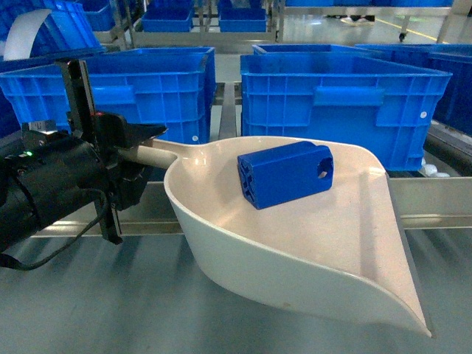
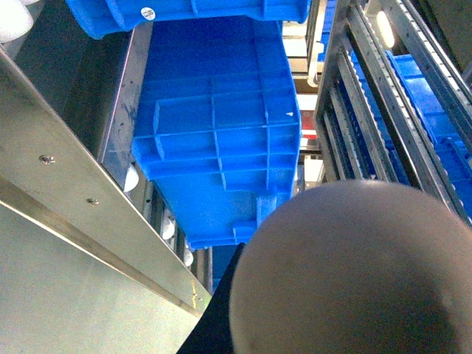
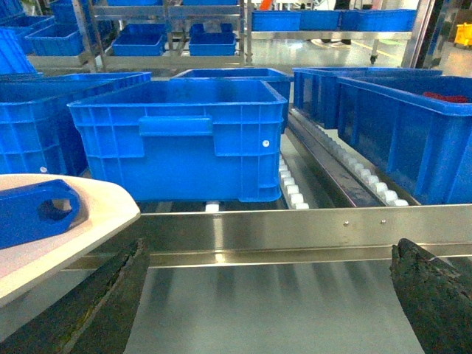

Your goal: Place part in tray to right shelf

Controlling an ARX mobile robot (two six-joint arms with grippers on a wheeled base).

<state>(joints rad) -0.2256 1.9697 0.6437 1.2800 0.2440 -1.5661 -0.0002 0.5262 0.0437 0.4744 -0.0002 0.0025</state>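
Observation:
The cream tray (image 1: 295,243) hangs over the grey table in front of the rack, its wide mouth toward the near right. The blue part (image 1: 284,173) lies inside it near the back wall. My left gripper (image 1: 136,151) is shut on the tray's handle (image 1: 155,156) at the left. The lower right of the left wrist view is filled by the rounded handle end (image 2: 354,273). Over the table, my right gripper (image 3: 271,251) stands open with nothing between its fingers. It faces the right shelf's steel front rail (image 3: 295,228), with the tray's rim (image 3: 96,214) and the part (image 3: 37,214) at its left.
Large blue crates (image 1: 343,96) (image 1: 125,88) stand on the rack just behind the rail (image 1: 435,199). White rollers (image 3: 295,193) run back beside the middle crate (image 3: 184,140), and more crates (image 3: 398,125) sit to the right. The left wrist view looks up at a crate (image 2: 221,125).

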